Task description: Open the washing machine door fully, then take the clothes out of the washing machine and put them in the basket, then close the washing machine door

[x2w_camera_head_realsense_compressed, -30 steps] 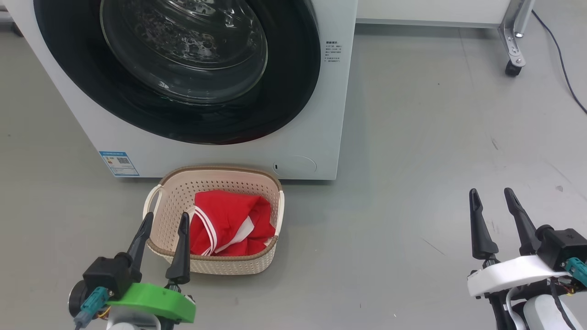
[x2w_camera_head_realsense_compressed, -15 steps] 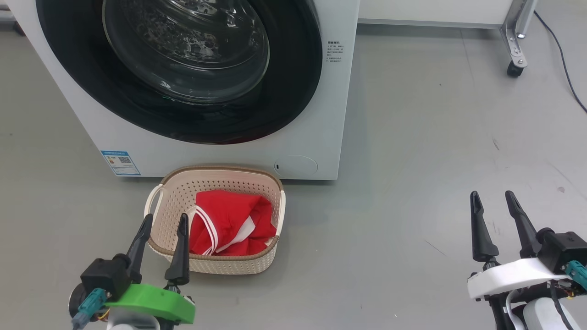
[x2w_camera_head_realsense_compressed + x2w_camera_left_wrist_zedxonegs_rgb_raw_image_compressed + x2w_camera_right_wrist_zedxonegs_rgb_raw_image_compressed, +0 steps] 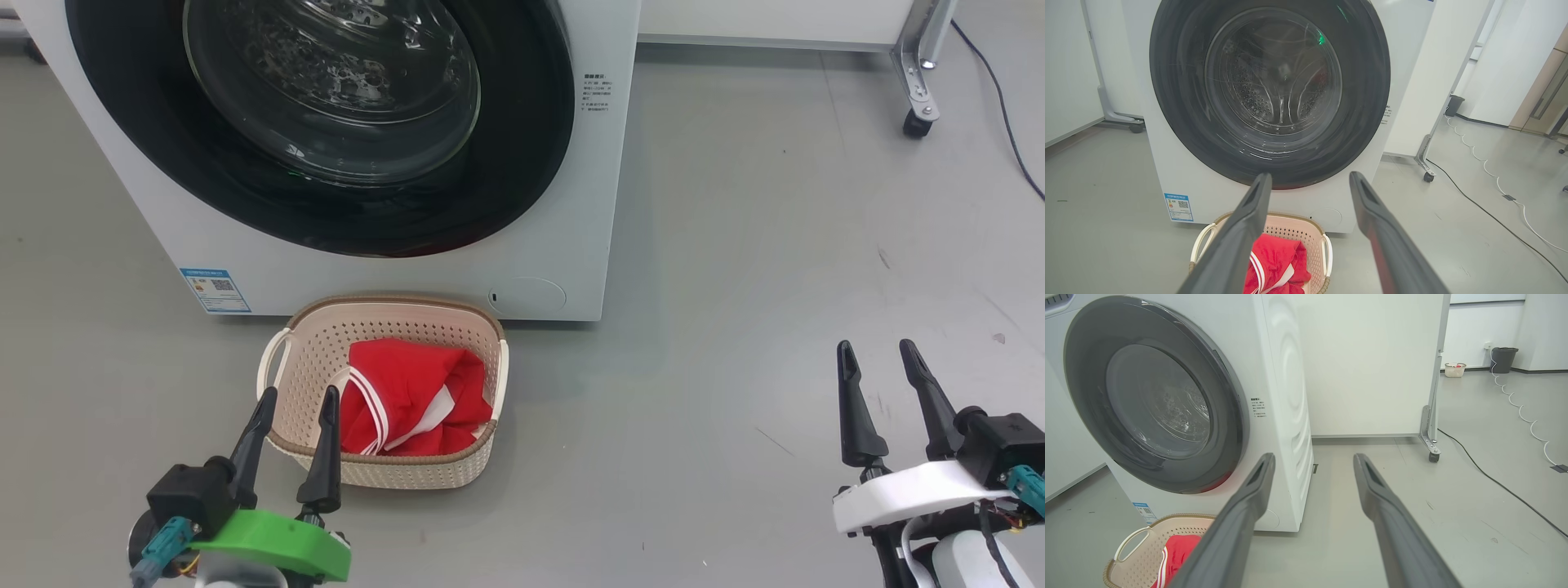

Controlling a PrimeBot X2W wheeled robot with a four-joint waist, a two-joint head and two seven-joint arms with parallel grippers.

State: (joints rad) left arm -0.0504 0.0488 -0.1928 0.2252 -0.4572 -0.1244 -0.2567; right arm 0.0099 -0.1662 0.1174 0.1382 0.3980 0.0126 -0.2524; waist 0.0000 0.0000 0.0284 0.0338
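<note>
I see the clothes [image 3: 408, 396] in the basket [image 3: 384, 304], at six o'clock below the closed door [image 3: 522, 163] of the washer [image 3: 571, 261]. The left claw [image 3: 300, 392] is at the basket's seven o'clock and the right claw [image 3: 874, 345] well apart at three, both gaping empty. The left wrist view adds the drum [image 3: 1257, 102]; the right wrist view adds the washer's side panel [image 3: 1290, 396].

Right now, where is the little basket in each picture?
Head view: the basket sits lower left of centre, on the floor before the washing machine.
Left wrist view: the basket is at the bottom edge, near centre.
Right wrist view: the basket is in the bottom left corner.
Shared landmark: the blue label sticker, above the basket's left side in every view.
</note>
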